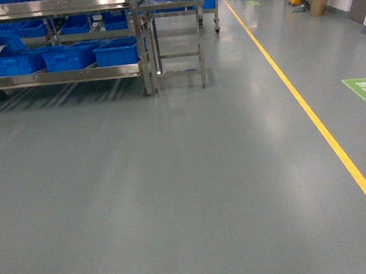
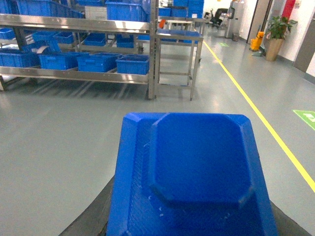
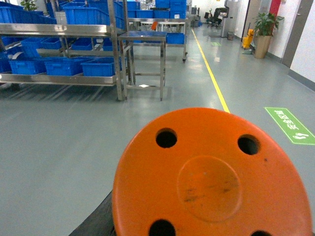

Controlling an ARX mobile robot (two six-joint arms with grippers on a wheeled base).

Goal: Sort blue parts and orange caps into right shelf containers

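Robot stands on open grey floor (image 1: pixel 176 196), well apart from the shelf (image 1: pixel 59 76), which sits far left in the head view. No arm or gripper shows in the head view.

Left wrist view: a blue part (image 2: pixel 197 172) fills the near half of the picture, right up against the camera. It looks carried at the left gripper, presumably so it rides along while the base drives to the shelf. The left gripper is clenched on it.

Right wrist view: an orange cap (image 3: pixel 211 182) sits equally close to the lens. Same judgement: likely carried on the right arm for delivery. Right gripper is clenched on the cap.

Look of the items:
- Blue part: bright, matte blue plastic, a raised flat panel with clipped corners on a wider sloped base.
- Orange cap: rounded disc, smooth, a shallow circular mark at centre, round holes spaced around it, slight dark scuffs.

Containers (image 1: pixel 63 56): blue crates in a row on the shelf's lower level, more above. A yellow line (image 1: pixel 312 117) runs along the floor at right.
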